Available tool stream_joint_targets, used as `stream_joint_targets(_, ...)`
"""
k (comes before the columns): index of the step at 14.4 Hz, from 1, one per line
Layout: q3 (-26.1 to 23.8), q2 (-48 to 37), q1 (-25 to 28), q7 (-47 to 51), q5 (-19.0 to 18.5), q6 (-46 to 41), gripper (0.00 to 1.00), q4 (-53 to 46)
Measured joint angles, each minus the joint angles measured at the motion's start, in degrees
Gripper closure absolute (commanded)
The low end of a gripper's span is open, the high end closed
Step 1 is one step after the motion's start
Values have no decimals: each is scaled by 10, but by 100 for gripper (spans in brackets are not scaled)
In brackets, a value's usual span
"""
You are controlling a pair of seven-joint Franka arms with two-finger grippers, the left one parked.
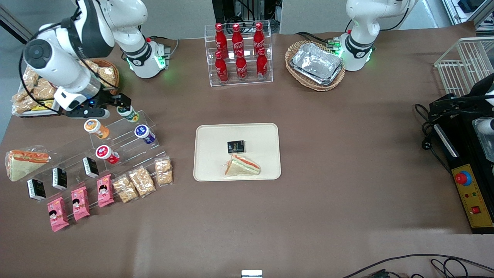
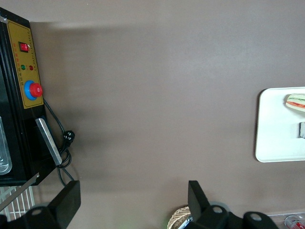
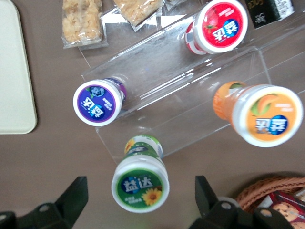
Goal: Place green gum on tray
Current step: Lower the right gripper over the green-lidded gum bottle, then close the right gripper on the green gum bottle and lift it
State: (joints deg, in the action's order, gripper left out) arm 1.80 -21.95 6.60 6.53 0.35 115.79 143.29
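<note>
The green gum (image 1: pixel 128 113) (image 3: pixel 140 183) is a small bottle with a white-and-green lid, standing on the top step of a clear acrylic stand (image 1: pixel 127 133). My gripper (image 1: pixel 124 105) (image 3: pixel 140 193) is open and hangs over that step. Both fingers are still above the lid, and neither touches it. The cream tray (image 1: pixel 210 168) (image 3: pixel 14 71) lies flat at the table's middle. A wrapped sandwich (image 1: pixel 242 166) and a small black packet (image 1: pixel 236 146) are on it.
Orange-lidded (image 1: pixel 94 127), blue-lidded (image 1: pixel 143 132) and red-lidded (image 1: pixel 105 153) bottles share the stand. Snack packs (image 1: pixel 142 180), pink packets (image 1: pixel 79 202) and black boxes (image 1: pixel 60 177) lie nearer the front camera. A cola rack (image 1: pixel 239 54) and a wicker basket of foil trays (image 1: pixel 315 65) stand farther back.
</note>
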Motion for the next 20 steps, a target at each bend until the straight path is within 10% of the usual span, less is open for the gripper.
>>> stream_joint_targets(6,0,0,9,10,0,50,3,41)
stream_joint_targets(13,0,0,9,11,0,72,57,57)
stream_joint_targets(20,0,0,9,10,0,73,70,57)
